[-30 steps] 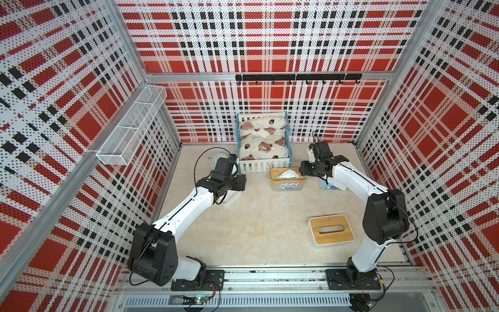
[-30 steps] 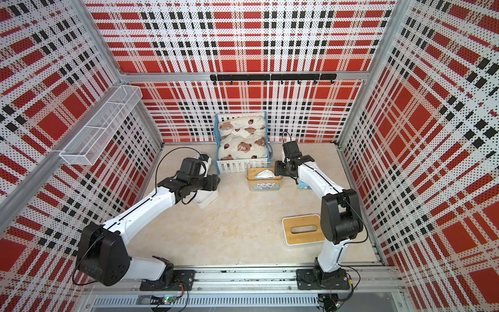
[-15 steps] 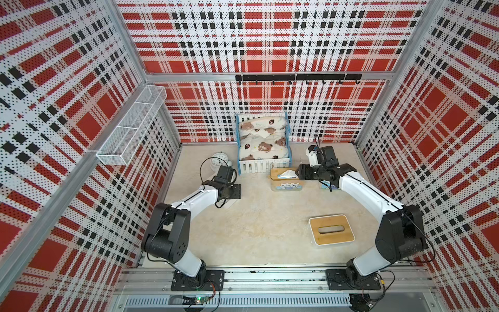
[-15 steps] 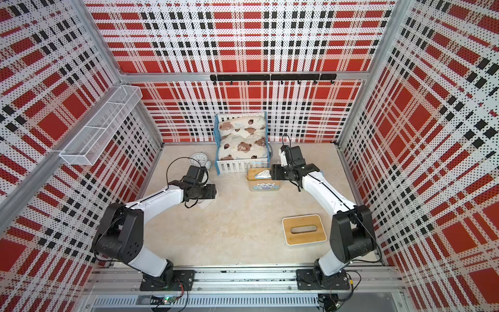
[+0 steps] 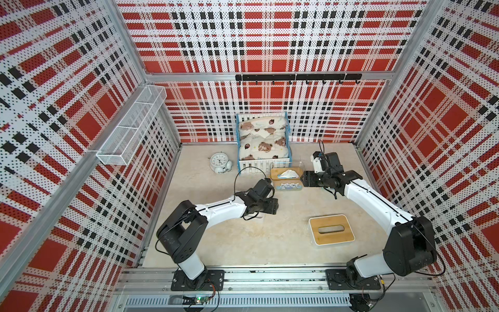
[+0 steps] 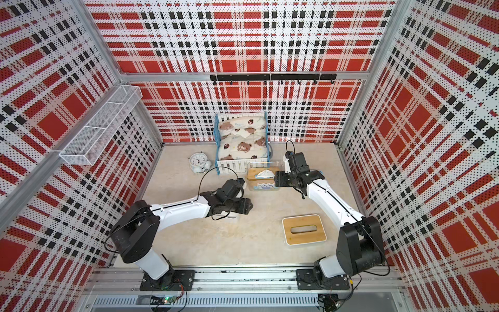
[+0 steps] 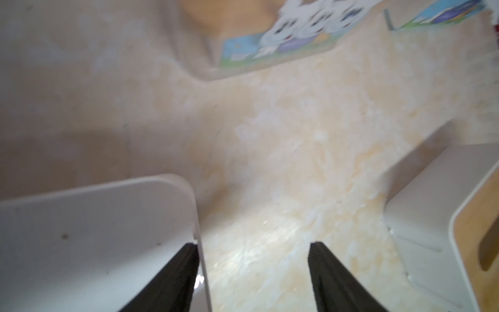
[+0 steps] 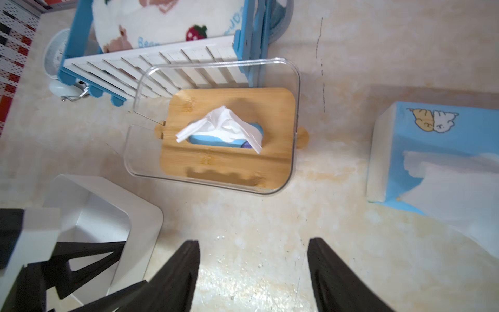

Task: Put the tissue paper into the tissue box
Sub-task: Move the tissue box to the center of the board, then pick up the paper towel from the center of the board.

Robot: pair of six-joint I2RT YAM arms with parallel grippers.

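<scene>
**Item 1. Left tool [image 7: 253,244].** Drawn back from the rear toward the middle of the surface [image 5: 270,251]. Its jaws stand wide apart and clamp nothing. One finger is inside the wall of the open white tissue box [image 7: 108,216] and the other is outside it. The box appears to have come forward with the arm.

**Item 2. Alarm clock [image 5: 219,162].** Uncovered by that retreat and now plain to see at the rear.

**Item 3. Right tool [image 8: 253,240].** Shifted a little, and now just beside the clear tissue box [image 8: 136,162]. Its jaws are spread and empty.

**Item 4. Boxed tissue paper pack [image 8: 224,124].** Inside the clear box under the bamboo lid [image 8: 229,164], with a sheet poking through the slot. It has not moved, and I'd call this one done.

**Item 5. Loose tissue paper pack [image 8: 405,135].** On the surface just beside the clear box, in no container. The right arm hides it in both top views.

**Item 6. White box's lid [image 5: 334,239].** Well apart from the box, near the right arm's base, where it was.

**Remark.** The empty white box now sits nearer the centre. The loose pack looks like the job remaining, and both tools are free for it.
</scene>
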